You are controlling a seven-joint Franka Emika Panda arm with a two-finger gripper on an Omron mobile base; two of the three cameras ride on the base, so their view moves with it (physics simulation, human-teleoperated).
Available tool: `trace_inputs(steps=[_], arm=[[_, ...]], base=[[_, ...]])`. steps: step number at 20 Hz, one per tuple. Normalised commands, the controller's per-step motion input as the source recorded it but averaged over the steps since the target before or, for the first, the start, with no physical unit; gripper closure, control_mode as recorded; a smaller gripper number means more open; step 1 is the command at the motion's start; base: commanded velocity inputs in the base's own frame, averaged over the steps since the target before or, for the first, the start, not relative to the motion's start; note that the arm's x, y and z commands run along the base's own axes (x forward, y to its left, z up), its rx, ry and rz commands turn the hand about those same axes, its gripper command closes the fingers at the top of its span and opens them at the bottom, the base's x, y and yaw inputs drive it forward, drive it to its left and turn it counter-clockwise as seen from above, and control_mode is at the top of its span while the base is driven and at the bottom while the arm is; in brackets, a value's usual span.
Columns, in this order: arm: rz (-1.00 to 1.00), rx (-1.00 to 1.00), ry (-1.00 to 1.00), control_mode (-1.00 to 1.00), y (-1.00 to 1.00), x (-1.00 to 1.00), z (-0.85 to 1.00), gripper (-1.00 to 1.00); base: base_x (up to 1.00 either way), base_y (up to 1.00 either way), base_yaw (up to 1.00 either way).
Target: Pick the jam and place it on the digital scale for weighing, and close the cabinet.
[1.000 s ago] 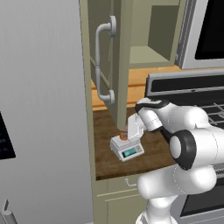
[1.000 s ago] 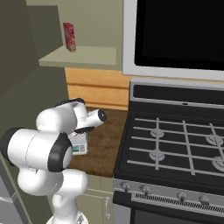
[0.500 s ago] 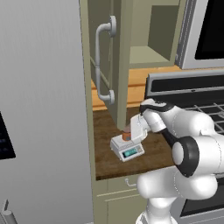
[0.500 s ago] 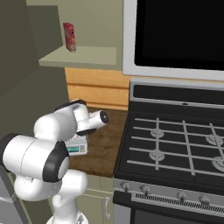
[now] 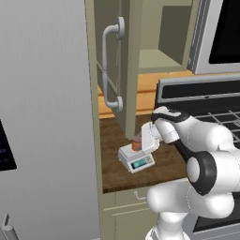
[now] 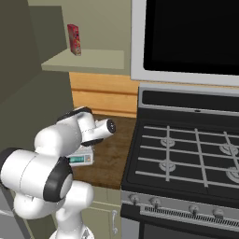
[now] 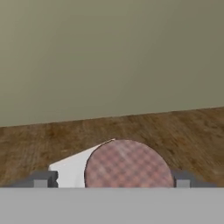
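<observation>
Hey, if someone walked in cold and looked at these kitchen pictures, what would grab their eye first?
Probably the big white arm bent low over the wooden counter, its gripper at the jam above the digital scale. Next, the cabinet door standing open above it, edge-on, with its long bar handle. On the right sits a black gas stove, and a small red carton stands on the cabinet shelf.
</observation>
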Motion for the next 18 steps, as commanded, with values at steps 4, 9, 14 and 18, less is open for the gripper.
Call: trace_inputs(steps=[4, 9, 14, 18], arm=[[0.00, 0.01, -0.12, -1.00, 0.00, -0.02, 0.38, -1.00], [0.00, 0.05, -0.17, -1.00, -0.03, -0.31, 0.50, -1.00], [0.00, 0.07, -0.39, -1.00, -0.13, -0.83, 0.73, -1.00], [0.00, 0.05, -0.42, -1.00, -0.16, -0.79, 0.98, -1.00]], base=[[0.00, 0.00, 0.00], [0.00, 0.00, 0.00], [0.00, 0.00, 0.00], [0.00, 0.00, 0.00]])
